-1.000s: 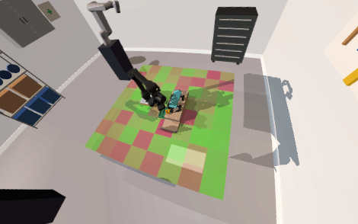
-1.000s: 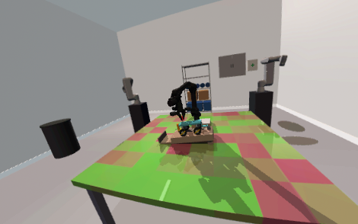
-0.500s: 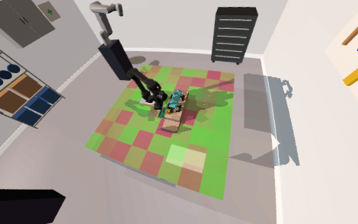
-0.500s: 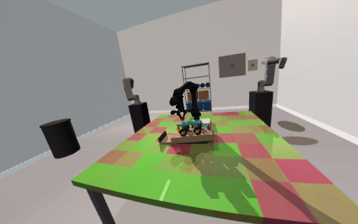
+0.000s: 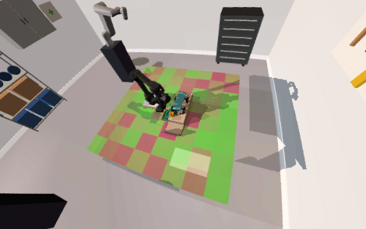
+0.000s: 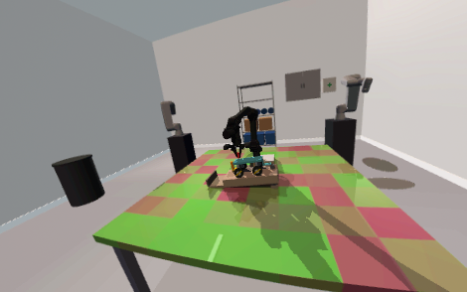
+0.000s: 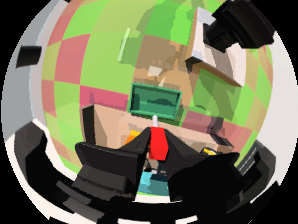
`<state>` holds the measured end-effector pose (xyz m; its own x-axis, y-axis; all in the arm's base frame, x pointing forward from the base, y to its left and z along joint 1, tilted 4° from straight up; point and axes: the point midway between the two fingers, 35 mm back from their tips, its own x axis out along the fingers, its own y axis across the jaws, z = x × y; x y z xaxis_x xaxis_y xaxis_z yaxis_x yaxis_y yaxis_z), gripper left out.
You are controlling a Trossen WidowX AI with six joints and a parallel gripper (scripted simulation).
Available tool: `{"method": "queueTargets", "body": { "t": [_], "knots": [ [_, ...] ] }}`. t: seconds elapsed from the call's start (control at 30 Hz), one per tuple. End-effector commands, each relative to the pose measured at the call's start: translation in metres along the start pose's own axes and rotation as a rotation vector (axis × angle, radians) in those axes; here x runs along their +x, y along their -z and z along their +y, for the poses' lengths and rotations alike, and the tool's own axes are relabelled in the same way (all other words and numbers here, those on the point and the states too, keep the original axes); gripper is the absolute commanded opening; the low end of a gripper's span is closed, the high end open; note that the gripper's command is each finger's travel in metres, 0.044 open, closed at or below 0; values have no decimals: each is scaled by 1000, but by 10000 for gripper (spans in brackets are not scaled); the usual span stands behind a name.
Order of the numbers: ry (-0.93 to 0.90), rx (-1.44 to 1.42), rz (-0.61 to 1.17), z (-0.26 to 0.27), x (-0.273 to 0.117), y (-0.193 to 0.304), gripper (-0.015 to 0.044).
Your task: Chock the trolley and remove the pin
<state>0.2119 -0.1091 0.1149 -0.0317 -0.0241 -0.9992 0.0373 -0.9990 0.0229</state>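
Note:
My gripper (image 5: 160, 109) (image 6: 237, 153) (image 7: 156, 130) is shut on the red-headed stop pin (image 6: 238, 156) (image 7: 159, 145). The pin is clear of the ramp, above it and close to the green tray, its pale shaft pointing towards the tray in the wrist view. The green tray (image 5: 166, 115) (image 7: 155, 87) lies beside the ramp (image 5: 174, 128) (image 6: 250, 182) (image 7: 111, 118). The teal trolley (image 5: 180, 101) (image 6: 248, 161) (image 7: 154, 185) stands on the ramp. The yellow chock (image 5: 171, 114) (image 6: 233, 167) (image 7: 133, 135), with its orange handle, is at the trolley's downhill end by a wheel; contact cannot be made out.
The arm's pale base plate (image 5: 149, 104) (image 6: 268, 157) (image 7: 199, 40) is behind the tray, on the arm's side. A raised dark end stop (image 6: 212, 178) (image 7: 88, 126) stands at the ramp's low end. The checkered table top (image 5: 146, 142) (image 6: 199, 214) surrounds the ramp.

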Motion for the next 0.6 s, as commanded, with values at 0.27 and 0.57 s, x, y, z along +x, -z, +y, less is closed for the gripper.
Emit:
{"method": "queueTargets", "body": {
  "t": [0.27,0.57],
  "knots": [
    [-58,32,-17,0,16,-11,0],
    [-177,31,-18,10,41,-9,0]
  ]
}}
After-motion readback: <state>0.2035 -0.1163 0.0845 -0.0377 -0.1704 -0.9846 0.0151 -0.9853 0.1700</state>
